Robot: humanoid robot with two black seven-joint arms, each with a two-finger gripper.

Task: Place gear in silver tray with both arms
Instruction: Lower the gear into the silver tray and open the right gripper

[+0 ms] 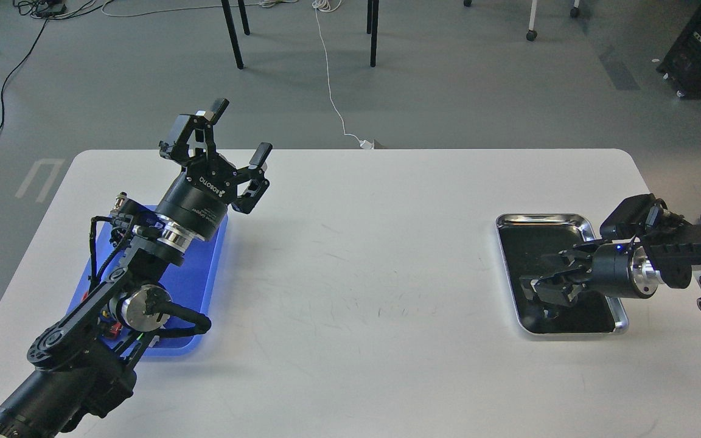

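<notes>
The silver tray (594, 234) lies on the right side of the white table, its dark bottom mirroring what is above it. My right gripper (533, 283) reaches in from the right and hovers over the tray's near left part, pointing left. Its dark fingers blend with the tray bottom, so I cannot tell whether they are open or hold anything. A small dark shape (546, 314) sits below them in the tray; it may be the gear or a reflection. My left gripper (238, 137) is open and empty, raised above the far end of the blue tray (201, 277).
The blue tray is mostly hidden under my left arm; small parts show at its near end (113, 328). The white table (362, 274) has rounded corners. Chair legs and cables are on the floor beyond the far edge.
</notes>
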